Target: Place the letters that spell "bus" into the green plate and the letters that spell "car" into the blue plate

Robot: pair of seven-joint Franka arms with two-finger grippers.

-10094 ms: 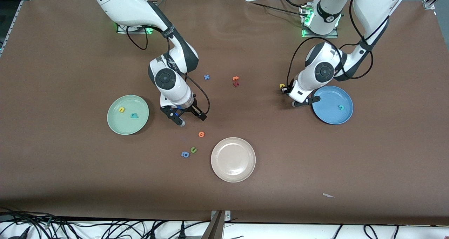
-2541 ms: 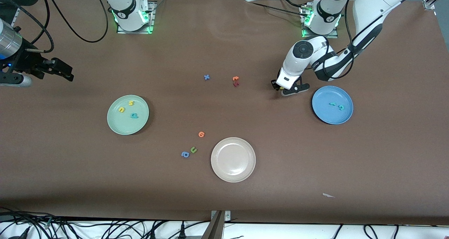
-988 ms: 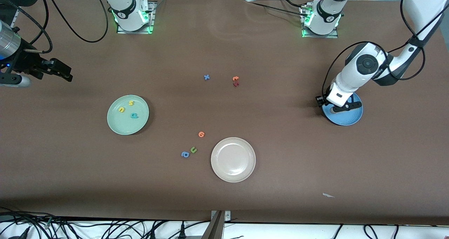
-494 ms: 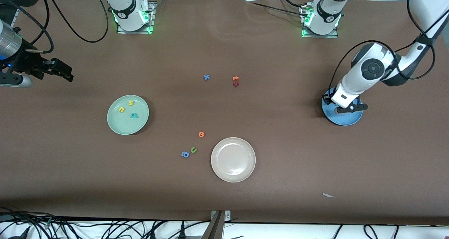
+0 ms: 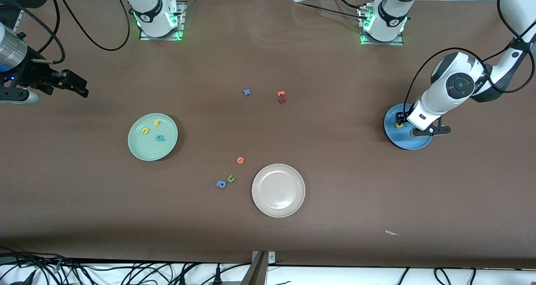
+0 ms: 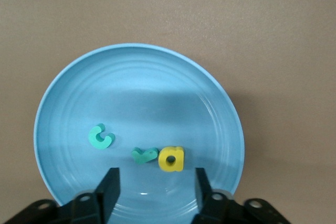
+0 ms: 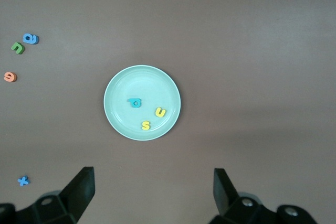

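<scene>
The blue plate [image 5: 408, 142] [image 6: 136, 87] holds a teal "c" [image 6: 100, 136], a teal "r" [image 6: 144, 155] and a yellow "a" [image 6: 171, 159] [image 5: 399, 125], the last two touching. Just above that plate hangs my left gripper [image 5: 418, 126] [image 6: 156, 195], open, with nothing between its fingers. The green plate [image 5: 144, 149] [image 7: 118, 119] holds a teal letter, a yellow "u" [image 5: 145, 131] [image 7: 160, 112] and a yellow "s" [image 5: 156, 123] [image 7: 145, 125]. High over the right arm's end of the table my right gripper [image 5: 50, 88] [image 7: 152, 192] waits, open and empty.
A cream plate [image 5: 278, 201] stands nearer the front camera, mid-table. Beside it lie an orange letter [image 5: 240, 160], a green "u" [image 5: 230, 178] and a blue letter [image 5: 220, 184]. A blue "x" [image 5: 247, 92] and orange and red letters [image 5: 281, 96] lie toward the bases.
My left gripper has shifted farther across the blue plate and opened; the yellow "a" now lies on the plate. The right arm has risen and moved away from the green plate.
</scene>
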